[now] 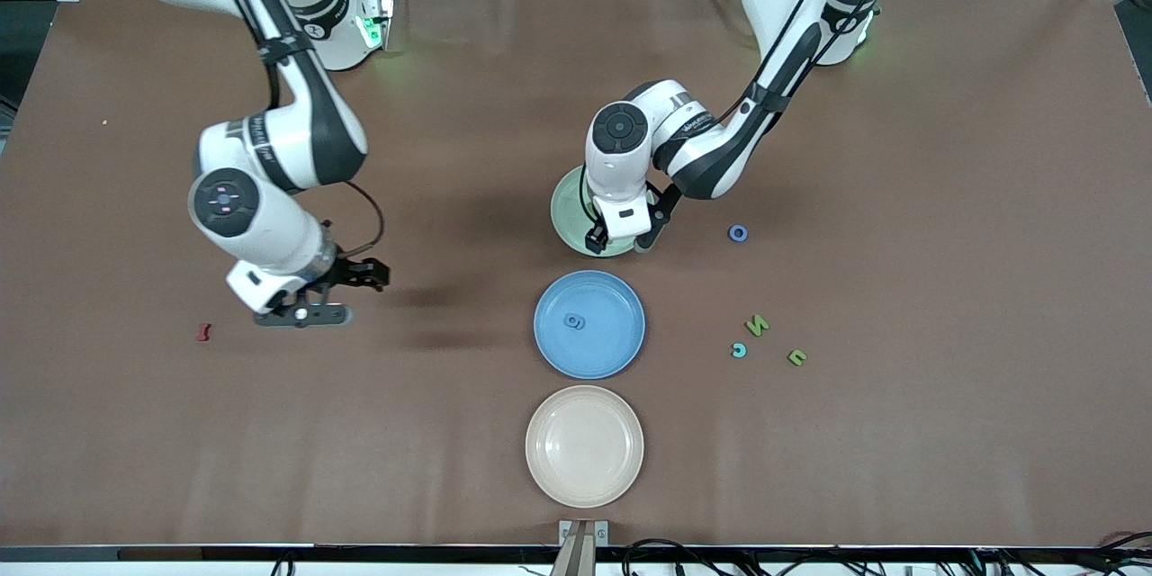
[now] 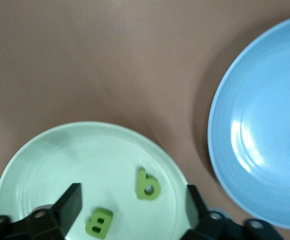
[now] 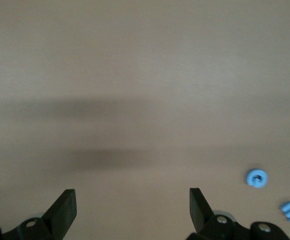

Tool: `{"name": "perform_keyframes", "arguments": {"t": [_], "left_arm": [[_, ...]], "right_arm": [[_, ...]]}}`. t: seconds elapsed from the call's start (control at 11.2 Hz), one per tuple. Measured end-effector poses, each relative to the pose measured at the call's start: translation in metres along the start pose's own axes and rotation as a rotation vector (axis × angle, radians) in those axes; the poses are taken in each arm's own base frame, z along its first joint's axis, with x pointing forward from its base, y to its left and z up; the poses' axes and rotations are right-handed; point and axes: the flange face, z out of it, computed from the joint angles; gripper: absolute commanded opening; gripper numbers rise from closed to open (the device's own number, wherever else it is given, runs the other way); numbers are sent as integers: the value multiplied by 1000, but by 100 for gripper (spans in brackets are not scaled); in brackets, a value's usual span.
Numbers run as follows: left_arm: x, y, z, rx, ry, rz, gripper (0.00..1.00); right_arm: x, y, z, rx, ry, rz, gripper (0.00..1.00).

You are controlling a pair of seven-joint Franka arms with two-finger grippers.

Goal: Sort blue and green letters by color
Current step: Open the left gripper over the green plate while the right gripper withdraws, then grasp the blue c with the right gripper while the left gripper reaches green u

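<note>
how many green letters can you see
4: the B and b lie on the green plate; the N and u lie on the table toward the left arm's end. Others may be hidden.

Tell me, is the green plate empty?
No. The green plate holds two green letters, a b and a B.

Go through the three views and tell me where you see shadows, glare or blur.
Front view: sharp, with soft arm shadows on the brown table beside the right gripper. Left wrist view: slightly soft; bright glare streaks on the blue plate; the green plate with green letters B and b is readable. Right wrist view: two blurred shadow bands on the table; two blue letters look fuzzy.
</note>
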Motion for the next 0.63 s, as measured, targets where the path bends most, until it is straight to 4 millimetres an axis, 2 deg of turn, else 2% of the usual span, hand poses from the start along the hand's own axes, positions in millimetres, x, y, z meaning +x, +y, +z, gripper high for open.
{"name": "perform_keyframes", "arguments": {"t": [0.09,0.18,0.27,0.45,0.63], "left_arm": [[12,5,-2,-7,10,-18,100],[34,14,-5,-22,27,-51,100],[65,25,-12,-44,50,-93,100],[127,45,-30,-86,80,-125,100],[175,49,-35,-89,91,-100,100]], "right_arm": [[-1,24,4,-2,-4,31,100],[-2,48,10,-10,4,55,100],[-4,69,19,-21,19,56,100],[-13,98,43,-23,47,23,100],[-22,129,62,-22,50,1,100]]}}
